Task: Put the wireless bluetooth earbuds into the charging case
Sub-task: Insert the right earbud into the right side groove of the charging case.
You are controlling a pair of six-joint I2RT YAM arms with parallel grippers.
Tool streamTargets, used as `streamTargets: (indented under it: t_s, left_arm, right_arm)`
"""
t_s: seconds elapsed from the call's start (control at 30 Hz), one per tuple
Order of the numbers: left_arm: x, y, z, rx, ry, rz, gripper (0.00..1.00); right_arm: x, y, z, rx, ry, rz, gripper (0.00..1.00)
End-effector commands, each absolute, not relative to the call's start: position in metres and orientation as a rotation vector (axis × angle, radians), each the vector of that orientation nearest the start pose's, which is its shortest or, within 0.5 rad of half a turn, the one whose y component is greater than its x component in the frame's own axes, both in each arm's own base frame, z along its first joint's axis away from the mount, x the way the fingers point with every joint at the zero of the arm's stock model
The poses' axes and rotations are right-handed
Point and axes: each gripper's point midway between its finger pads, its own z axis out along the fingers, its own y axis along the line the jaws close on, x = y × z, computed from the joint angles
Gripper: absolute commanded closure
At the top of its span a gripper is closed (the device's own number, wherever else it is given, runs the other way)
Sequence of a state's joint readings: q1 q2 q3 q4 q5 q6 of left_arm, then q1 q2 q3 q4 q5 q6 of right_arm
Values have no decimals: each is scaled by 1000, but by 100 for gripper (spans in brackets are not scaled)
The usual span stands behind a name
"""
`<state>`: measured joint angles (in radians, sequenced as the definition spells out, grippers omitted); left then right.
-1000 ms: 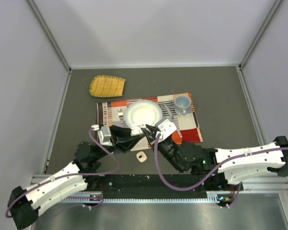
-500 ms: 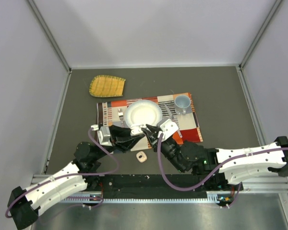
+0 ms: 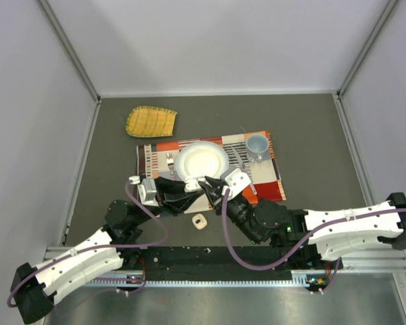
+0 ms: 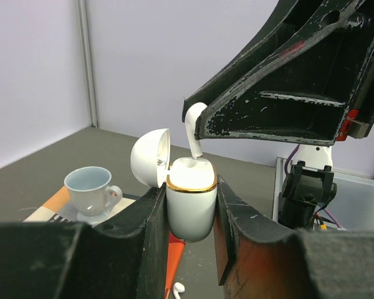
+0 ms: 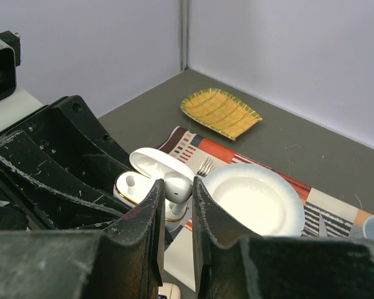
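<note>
Nearest the arm bases, a second earbud (image 4: pixel 177 288) lies loose on the dark table (image 3: pixel 311 135), below the two grippers and touched by neither. Just above it the left gripper (image 4: pixel 190 215) is clamped on the white charging case (image 4: pixel 190 187), one finger pressed against each side. The case is held upright, with its gold-rimmed mouth facing up and its rounded lid (image 4: pixel 151 156) swung open toward the cup side. The right gripper (image 5: pixel 176 200) meets it from the opposite side. Its fingers are pinched tight on the head of a white earbud (image 4: pixel 193 121), whose short stem points down with its tip at the mouth of the case. The earbud is not seated, since most of it stands above the rim. Beyond the grippers lies a striped orange, black and white placemat (image 3: pixel 264 177). On it are a white plate (image 3: pixel 201 162), a fork (image 3: pixel 169 160) just beside the plate's left edge, and a pale blue cup (image 3: pixel 257 144) at the mat's far right corner. Farthest back, off the mat to the left, is a ribbed yellow dish (image 3: pixel 151 122).
</note>
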<state>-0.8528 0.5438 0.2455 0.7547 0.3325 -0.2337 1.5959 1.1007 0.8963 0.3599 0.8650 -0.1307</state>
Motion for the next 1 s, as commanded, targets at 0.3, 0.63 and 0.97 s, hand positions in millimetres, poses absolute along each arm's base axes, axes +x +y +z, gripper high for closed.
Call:
streamTargets:
  t_s: [0.3, 0.63, 0.97]
  left_arm:
    - [121, -244, 342, 627, 904, -1163, 100]
    - [124, -241, 345, 602, 901, -1154, 100]
    - [128, -238, 345, 580, 918, -1135, 100]
  right_arm:
    - [124, 347, 338, -554, 1408, 588, 100]
    - [119, 350, 331, -581, 1432, 619, 100]
    - [128, 338, 324, -616, 1429, 487, 100]
